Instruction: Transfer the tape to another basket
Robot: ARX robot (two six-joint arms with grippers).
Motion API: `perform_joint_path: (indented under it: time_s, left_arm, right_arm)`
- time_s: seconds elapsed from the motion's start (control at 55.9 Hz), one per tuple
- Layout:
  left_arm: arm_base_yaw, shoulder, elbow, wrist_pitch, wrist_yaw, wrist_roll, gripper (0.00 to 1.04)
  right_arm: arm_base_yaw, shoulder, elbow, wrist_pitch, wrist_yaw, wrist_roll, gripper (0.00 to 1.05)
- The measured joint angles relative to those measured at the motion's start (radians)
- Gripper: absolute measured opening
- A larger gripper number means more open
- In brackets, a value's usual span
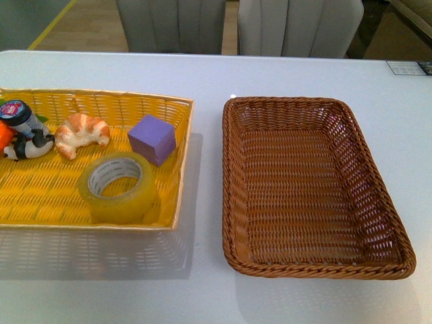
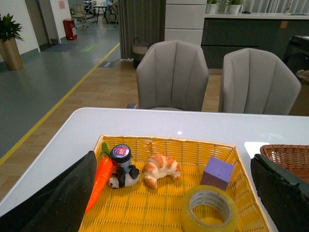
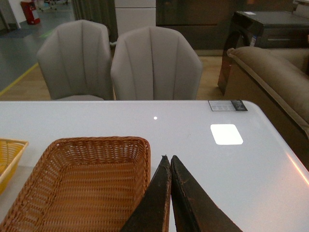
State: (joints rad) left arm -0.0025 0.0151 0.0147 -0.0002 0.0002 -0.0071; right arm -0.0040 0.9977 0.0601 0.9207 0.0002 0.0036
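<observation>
The tape (image 1: 118, 187), a wide yellowish translucent roll with a white core, lies flat in the near right corner of the bright yellow basket (image 1: 177, 169); it also shows in the left wrist view (image 2: 210, 210). The dark-brown wicker basket (image 1: 233, 175) stands to its right with nothing in it, and shows in the right wrist view (image 3: 34, 179). Neither arm shows in the front view. My left gripper (image 2: 176, 186) is open, its jaws wide apart above the yellow basket (image 2: 159, 141), well short of the tape. My right gripper (image 3: 168, 159) is shut and empty beside the brown basket's right rim.
The yellow basket also holds a purple cube (image 1: 152, 138), a croissant (image 1: 82, 133), a penguin toy (image 1: 30, 144), a small jar (image 1: 20, 116) and a carrot (image 2: 100, 180). Two grey chairs (image 1: 236, 25) stand behind the white table (image 1: 304, 77). A card (image 1: 407, 67) lies far right.
</observation>
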Motion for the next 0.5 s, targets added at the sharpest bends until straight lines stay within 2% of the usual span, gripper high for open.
perform_joint_path:
  time_s: [0.501]
  left_arm:
    - [0.000, 0.000, 0.000, 0.000, 0.000, 0.000, 0.96]
  right_arm:
    - [0.000, -0.370, -0.037, -0.309, 0.000, 0.000, 0.02]
